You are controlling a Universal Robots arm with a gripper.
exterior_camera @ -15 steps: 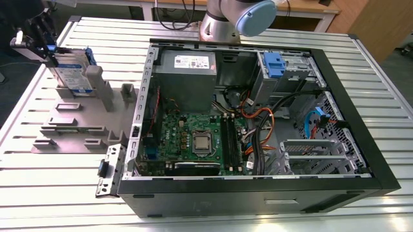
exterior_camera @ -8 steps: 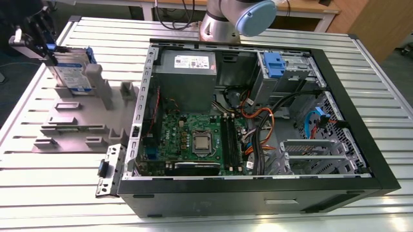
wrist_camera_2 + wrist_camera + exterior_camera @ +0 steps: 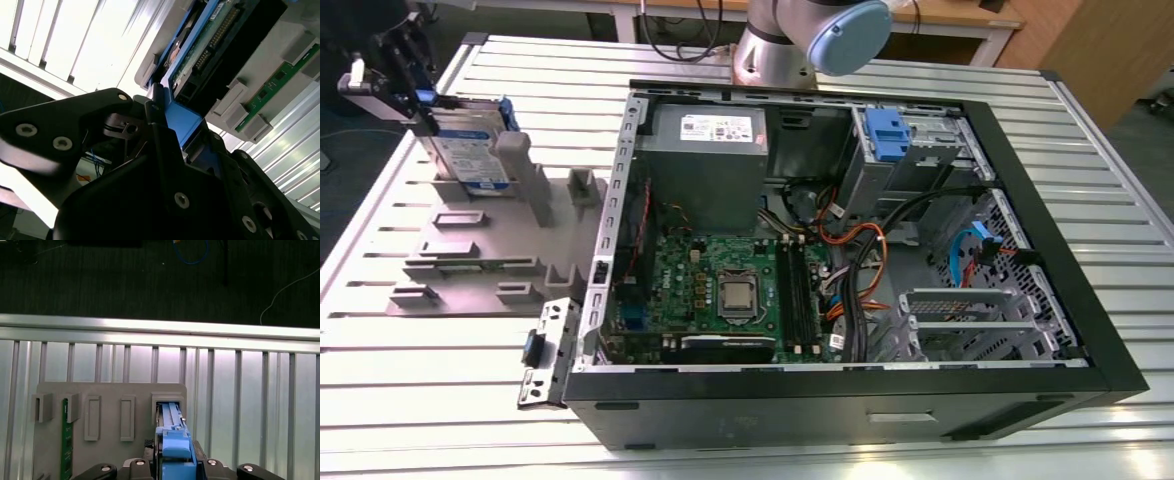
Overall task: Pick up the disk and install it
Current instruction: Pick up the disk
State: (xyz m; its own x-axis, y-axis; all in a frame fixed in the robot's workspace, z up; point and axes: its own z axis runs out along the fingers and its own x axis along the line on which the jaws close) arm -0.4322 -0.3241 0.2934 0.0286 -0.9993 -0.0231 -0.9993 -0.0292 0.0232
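The disk (image 3: 464, 150), a silver drive with a white-and-blue label in a blue carrier rail, stands on edge in a slot of the grey fixture (image 3: 467, 250) at the exterior view's left. My gripper (image 3: 414, 95) sits on its upper end, shut on the blue carrier. In the first wrist view the blue carrier of the disk (image 3: 172, 437) runs between my fingers down into the fixture slot (image 3: 167, 402). The second wrist view shows the disk's circuit-board side (image 3: 210, 40) and my gripper (image 3: 185, 135) clamped on the blue rail.
The open computer case (image 3: 1067, 300) lies at the exterior view's right, with a power-supply box (image 3: 707, 150), motherboard (image 3: 720, 290) and a drive bay with a blue latch (image 3: 887, 135). A green memory stick (image 3: 64, 440) stands in the fixture. The slatted table edge (image 3: 160, 330) runs close behind.
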